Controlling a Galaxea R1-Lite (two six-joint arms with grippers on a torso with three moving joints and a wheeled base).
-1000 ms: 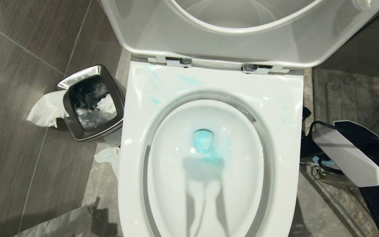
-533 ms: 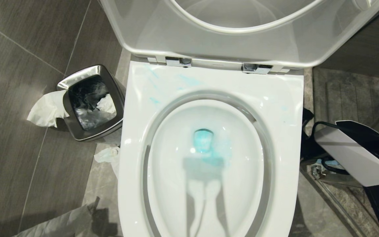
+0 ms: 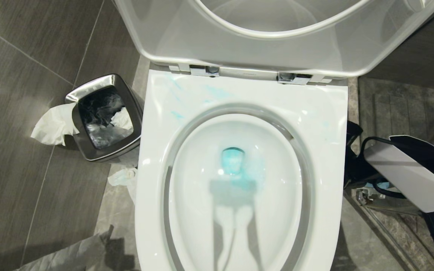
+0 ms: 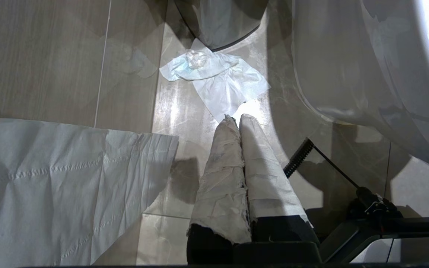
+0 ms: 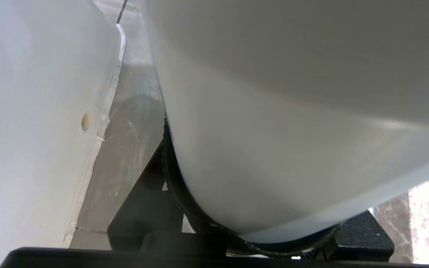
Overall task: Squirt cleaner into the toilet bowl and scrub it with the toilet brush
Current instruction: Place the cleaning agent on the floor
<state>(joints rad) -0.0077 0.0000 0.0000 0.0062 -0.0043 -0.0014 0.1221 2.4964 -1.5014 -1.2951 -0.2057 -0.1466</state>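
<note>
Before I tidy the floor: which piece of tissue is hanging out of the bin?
The tissue draped over the steel bin's left rim; the other tissue lies on the floor beside the toilet bowl.

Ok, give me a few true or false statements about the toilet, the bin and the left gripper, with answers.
1. The lid is raised. True.
2. The water in the toilet bowl is clear. False: it is tinted teal-blue by cleaner.
3. The steel waste bin stands on the robot's right of the toilet. False: it stands on the left.
4. The left gripper is shut, above the floor. True.
5. A brush is scrubbing inside the bowl. False: no brush is in it.
</note>
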